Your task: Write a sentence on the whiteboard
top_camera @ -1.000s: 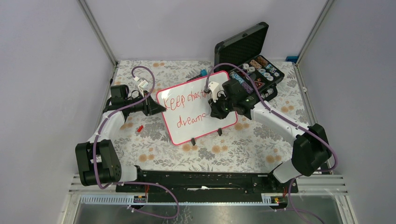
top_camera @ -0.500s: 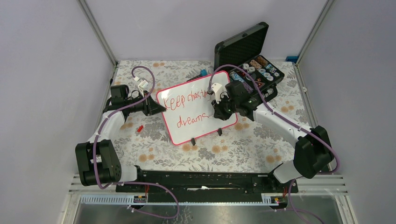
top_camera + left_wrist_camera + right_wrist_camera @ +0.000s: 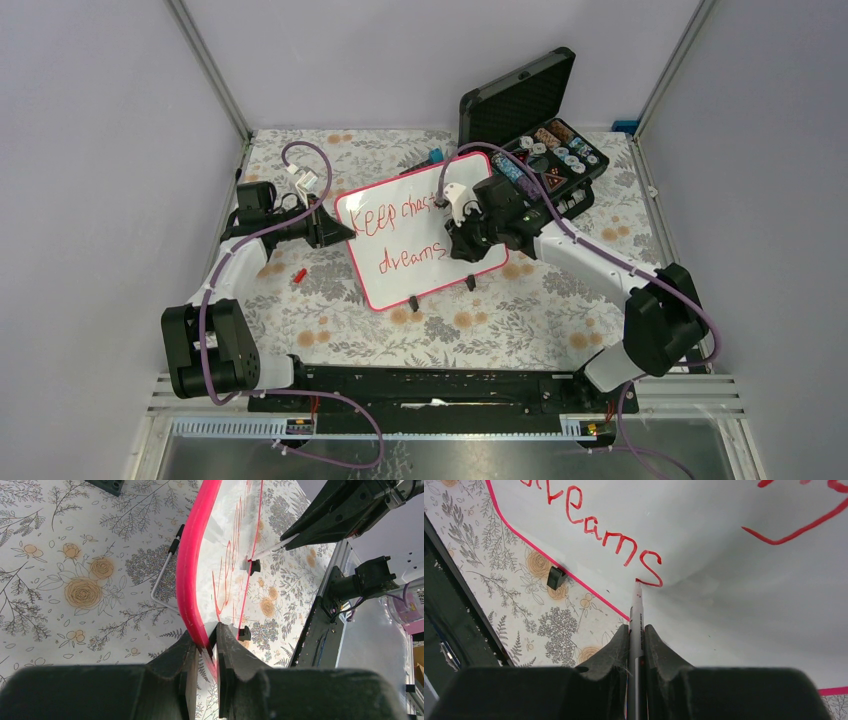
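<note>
The whiteboard [image 3: 420,282] stands tilted on its black feet mid-tabletop [image 3: 500,322], just in front of an open black case [image 3: 520,100]. The left pincer [image 3: 206,640] is clenched on the board's red-pink left edge. The right pincer [image 3: 636,630] grips a marker [image 3: 637,612], its tip touching the board at the tail of the last "s". The sentence [image 3: 375,221] reads "Keep chas…" above "dreams", the first line partly hidden by the right arm.

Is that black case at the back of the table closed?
No, the black case stands wide open, with rows of small items showing in its lower half.
</note>
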Controlling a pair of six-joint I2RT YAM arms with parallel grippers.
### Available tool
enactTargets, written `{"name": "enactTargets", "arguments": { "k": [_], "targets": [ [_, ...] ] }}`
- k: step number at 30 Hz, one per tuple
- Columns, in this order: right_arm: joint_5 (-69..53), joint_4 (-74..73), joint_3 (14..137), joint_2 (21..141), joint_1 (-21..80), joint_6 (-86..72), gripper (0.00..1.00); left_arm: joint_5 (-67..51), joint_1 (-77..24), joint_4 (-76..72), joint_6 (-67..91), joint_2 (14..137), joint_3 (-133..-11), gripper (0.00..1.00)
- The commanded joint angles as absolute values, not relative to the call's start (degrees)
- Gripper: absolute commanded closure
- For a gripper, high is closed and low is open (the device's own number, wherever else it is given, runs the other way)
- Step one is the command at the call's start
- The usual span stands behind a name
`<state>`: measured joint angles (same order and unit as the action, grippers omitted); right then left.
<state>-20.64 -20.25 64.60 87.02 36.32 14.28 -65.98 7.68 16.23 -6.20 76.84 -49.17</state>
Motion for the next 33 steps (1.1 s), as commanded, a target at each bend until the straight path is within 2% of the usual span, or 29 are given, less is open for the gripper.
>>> {"name": "enactTargets", "arguments": {
  "k": [1, 8, 21, 33],
  "targets": [
    [-20.70, -18.53, 68.06, 88.34, 37.76, 13.84, 1.00, -64.69, 6.56, 15.28, -10.38, 76.16, -50.37, 1.00],
    [-21.75, -18.59, 69.81, 87.54, 37.88, 12.69, 1.00, -64.62, 6.59, 15.24, -10.28, 75.85, -50.36, 1.00],
    [-22.67, -21.52, 64.77, 80.97, 33.20, 14.23, 1.00, -64.60, 6.59, 15.21, -10.28, 75.89, -50.36, 1.00],
    [-20.94, -21.46, 62.86, 81.35, 30.82, 15.73, 1.00, -64.67, 6.58, 15.29, -10.20, 75.93, -50.36, 1.00]
  ]
}}
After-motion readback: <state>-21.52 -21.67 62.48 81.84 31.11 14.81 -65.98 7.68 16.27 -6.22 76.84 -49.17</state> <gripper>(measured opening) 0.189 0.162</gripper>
